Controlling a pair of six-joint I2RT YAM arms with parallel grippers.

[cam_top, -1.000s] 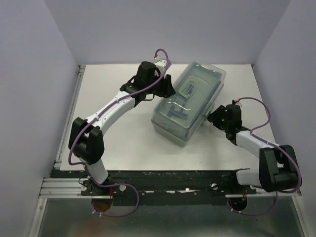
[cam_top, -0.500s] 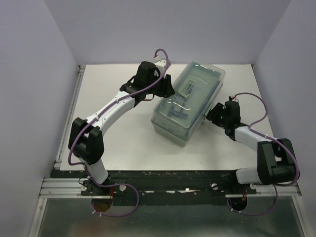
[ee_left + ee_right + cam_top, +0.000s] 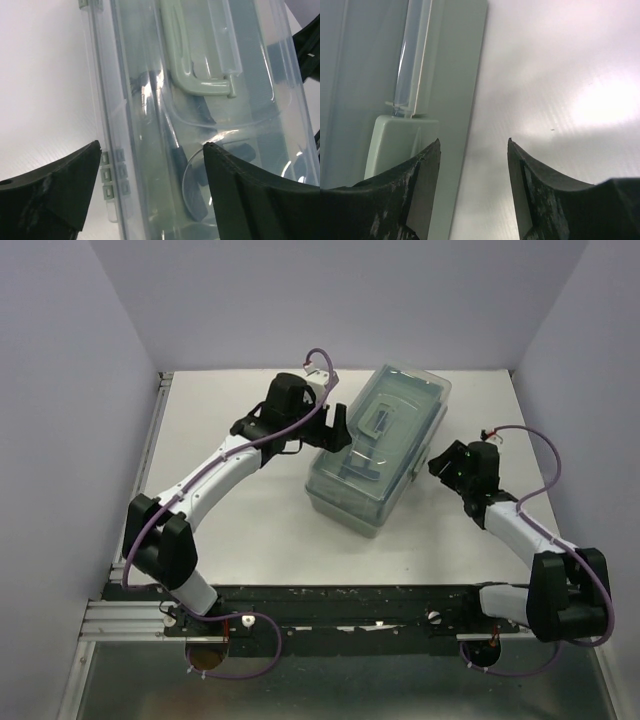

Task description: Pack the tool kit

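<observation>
The tool kit's pale green toolbox [image 3: 378, 452] lies slantwise mid-table, its translucent lid shut and its handle [image 3: 192, 60] flat on top. Dark tools [image 3: 176, 150] show blurred through the lid. My left gripper [image 3: 337, 430] is at the box's left long side. Seen from the left wrist, the left gripper [image 3: 151, 145] is open wide over the lid's edge by small green clasps [image 3: 113, 175], holding nothing. My right gripper [image 3: 441, 462] hangs just off the box's right side. Through the right wrist camera, the right gripper [image 3: 474, 141] is open over the table beside the box's green wall [image 3: 455, 75] and a latch [image 3: 395, 145].
White table [image 3: 250, 510] bounded by purple-grey walls on three sides. A metal rail [image 3: 140, 480] runs along the left edge. Both arm bases are fixed on the black bar [image 3: 350, 605] at the near edge.
The left gripper has opened wide and drawn back a little to the left of the box. The right gripper has opened slightly and backed away to the right.
</observation>
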